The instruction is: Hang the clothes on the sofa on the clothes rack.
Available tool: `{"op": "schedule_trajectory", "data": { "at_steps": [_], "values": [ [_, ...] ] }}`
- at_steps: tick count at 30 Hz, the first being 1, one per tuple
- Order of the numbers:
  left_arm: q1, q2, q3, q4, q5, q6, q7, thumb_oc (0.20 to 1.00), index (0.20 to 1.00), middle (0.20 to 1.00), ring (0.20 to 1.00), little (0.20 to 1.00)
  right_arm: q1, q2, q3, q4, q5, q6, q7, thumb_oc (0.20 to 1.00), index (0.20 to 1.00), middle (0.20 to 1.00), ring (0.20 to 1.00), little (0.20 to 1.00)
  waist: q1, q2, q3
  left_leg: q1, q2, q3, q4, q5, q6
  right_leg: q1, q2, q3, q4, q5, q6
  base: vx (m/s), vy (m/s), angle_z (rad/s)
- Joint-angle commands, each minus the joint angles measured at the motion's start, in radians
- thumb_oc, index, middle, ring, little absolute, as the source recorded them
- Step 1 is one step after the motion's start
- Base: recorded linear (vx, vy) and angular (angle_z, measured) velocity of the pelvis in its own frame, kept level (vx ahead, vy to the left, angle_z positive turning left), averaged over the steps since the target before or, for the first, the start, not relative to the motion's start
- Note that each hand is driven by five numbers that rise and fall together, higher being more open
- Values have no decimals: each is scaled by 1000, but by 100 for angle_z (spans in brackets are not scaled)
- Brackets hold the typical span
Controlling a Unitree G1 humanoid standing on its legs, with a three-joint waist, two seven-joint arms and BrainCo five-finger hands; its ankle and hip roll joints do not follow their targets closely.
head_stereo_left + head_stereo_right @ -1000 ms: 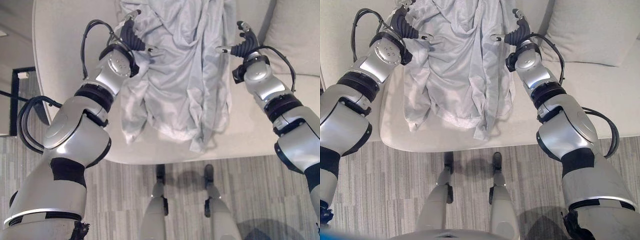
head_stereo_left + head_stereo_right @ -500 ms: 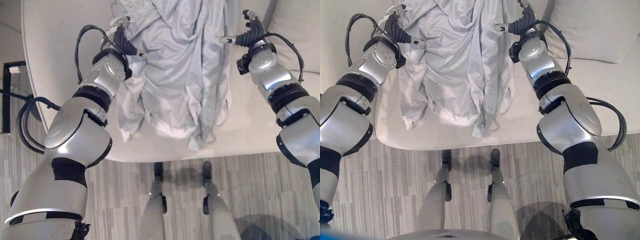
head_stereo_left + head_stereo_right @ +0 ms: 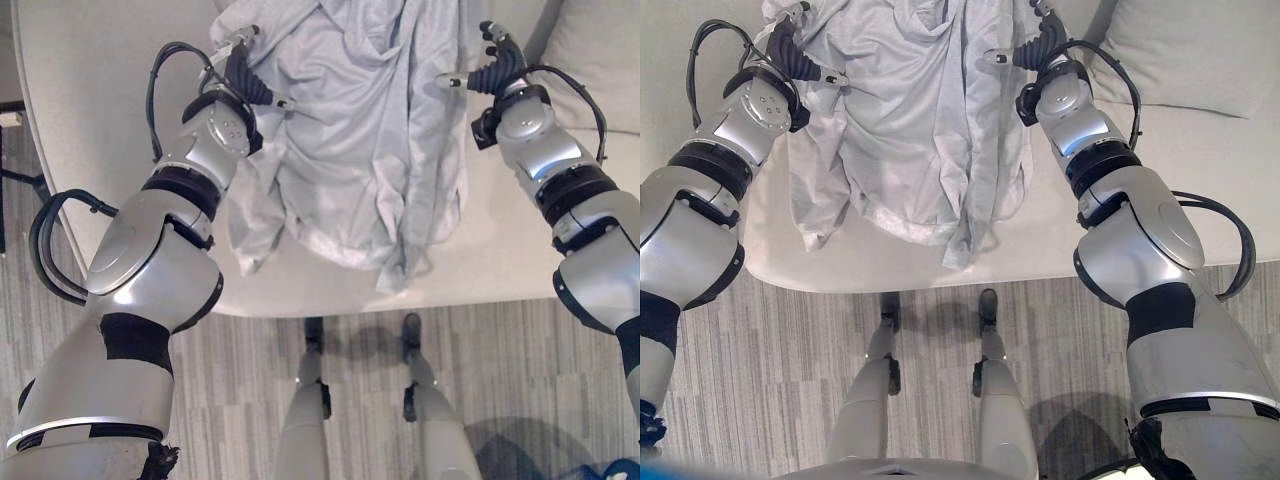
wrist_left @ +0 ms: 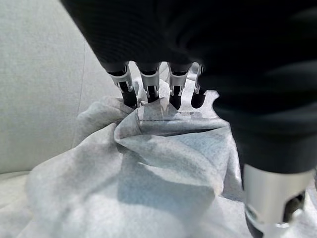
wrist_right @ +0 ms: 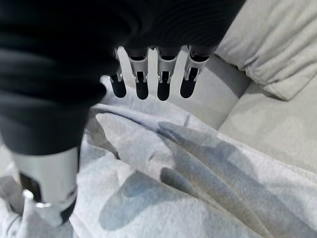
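A light grey garment (image 3: pixel 360 150) lies crumpled on the sofa seat (image 3: pixel 110 110), its hem lying just short of the front edge. My left hand (image 3: pixel 243 75) is at the garment's upper left edge. Its fingers (image 4: pixel 148 84) are straight, with their dark tips touching a raised fold of the cloth (image 4: pixel 163 163) and the thumb held apart. My right hand (image 3: pixel 495 70) hovers at the upper right edge. Its fingers (image 5: pixel 166 74) are straight above the cloth (image 5: pixel 198 188) and nothing is held.
A pale cushion (image 3: pixel 1190 55) leans against the sofa back on the right, close to my right arm. Striped grey carpet (image 3: pixel 500 380) runs in front of the sofa. The sofa's rounded left end (image 3: pixel 660 40) lies beyond my left arm.
Both hands have come down a little toward the garment, and the whole view has shifted slightly. The cloth's left edge looks slightly bunched by the left hand.
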Motion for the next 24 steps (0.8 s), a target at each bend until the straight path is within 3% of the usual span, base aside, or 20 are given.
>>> {"op": "schedule_trajectory", "data": {
  "at_steps": [1, 13, 24],
  "values": [
    [-141, 29, -60, 91, 28, -26, 17, 1000, 1000, 1000, 1000, 1000, -124, -28, 2, 113, 63, -30, 1, 1000, 1000, 1000, 1000, 1000, 22, -26, -19, 103, -97, -23, -55, -54, 0, -58, 85, 41, -60, 47, 20, 19, -36, 0],
    [-133, 33, -64, 88, 56, -26, 25, 1000, 1000, 1000, 1000, 1000, -131, -59, 4, 143, 84, -21, 21, 1000, 1000, 1000, 1000, 1000, 45, -32, -8, 100, -103, -40, -55, -53, -2, -53, 87, 32, -60, 39, 10, 17, -28, 1],
    [-152, 29, -80, 100, 62, -24, 19, 1000, 1000, 1000, 1000, 1000, -143, -62, 0, 141, 106, -25, 19, 1000, 1000, 1000, 1000, 1000, 38, -37, -5, 95, -101, -39, -55, -53, -5, -57, 90, 29, -60, 40, 8, 3, -3, 0]
  ]
}}
